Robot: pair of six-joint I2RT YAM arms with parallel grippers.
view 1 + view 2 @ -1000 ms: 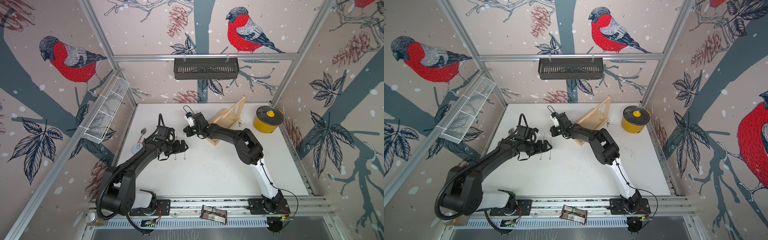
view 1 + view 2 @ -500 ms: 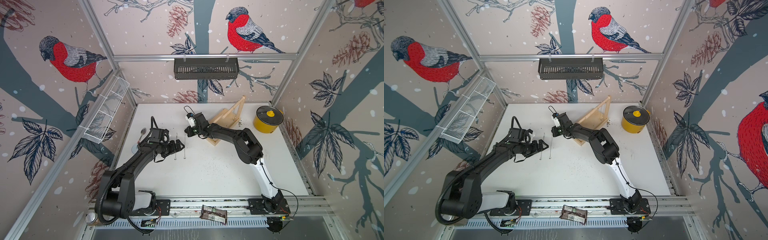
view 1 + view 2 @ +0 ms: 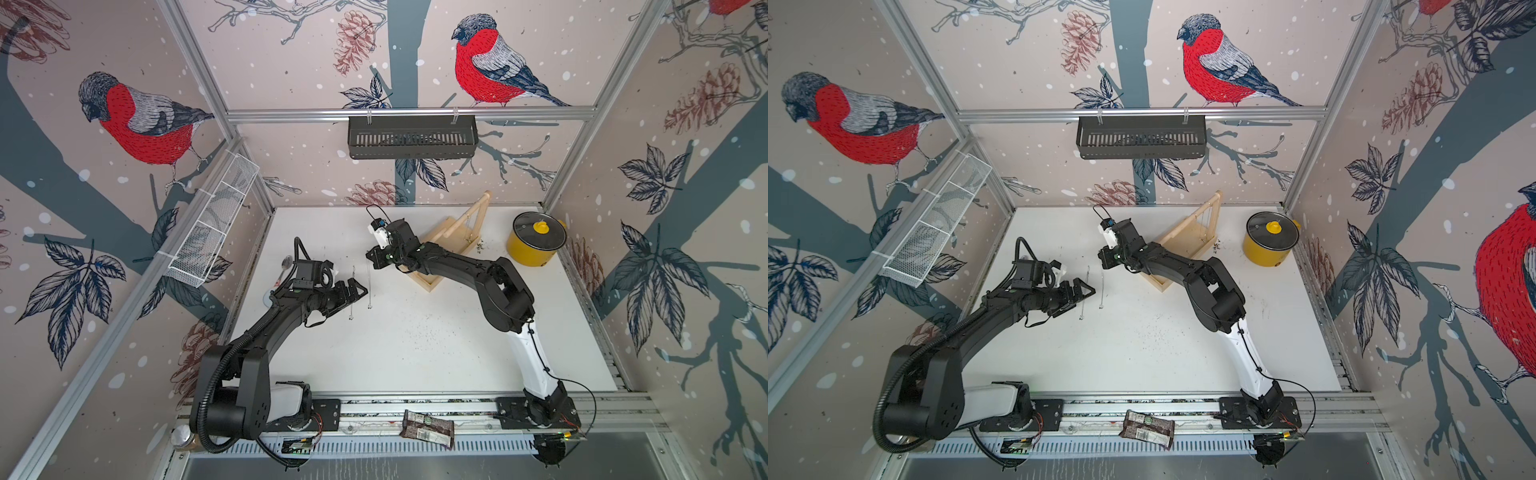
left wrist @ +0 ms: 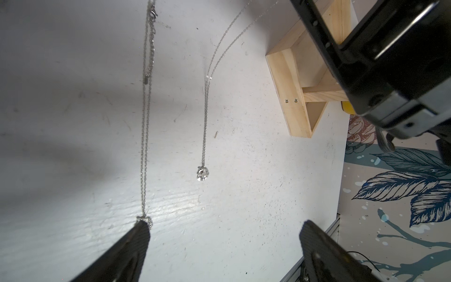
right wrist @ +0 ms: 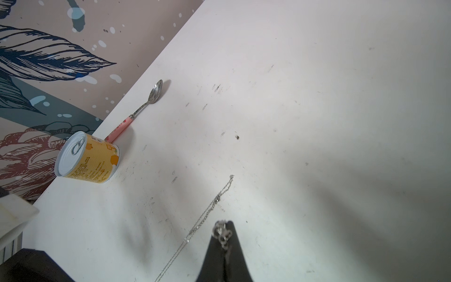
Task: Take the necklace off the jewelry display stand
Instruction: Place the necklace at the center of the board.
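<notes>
wire basket: white mesh, hung on the left wall above the edge of the table.
spoon: pink handle, lying along the table's left edge.
can: yellow label and ring-pull lid, standing just by the end of the spoon's handle.
left gripper: jaws spread wide with nothing between them, low over the table, left of centre.
second chain: silver, laid out straight on the table from front to rear, clasp end to the rear. Its front end shows right at the tip of one left finger; whether they touch cannot be told.
necklace: thin silver chain with a small pendant, clear of the stand. It is just right of the second chain, between the two grippers, and its rear end runs up to the right gripper.
right gripper: jaws closed, a knot of the necklace's chain pinched at the tips, raised above the table left of the stand.
jewelry display stand: pale wood, at the rear right of centre. The right arm crosses over the near end of its tray base.
yellow pot: glass lid with a yellow knob, in the rear right corner, apart from the stand.
</notes>
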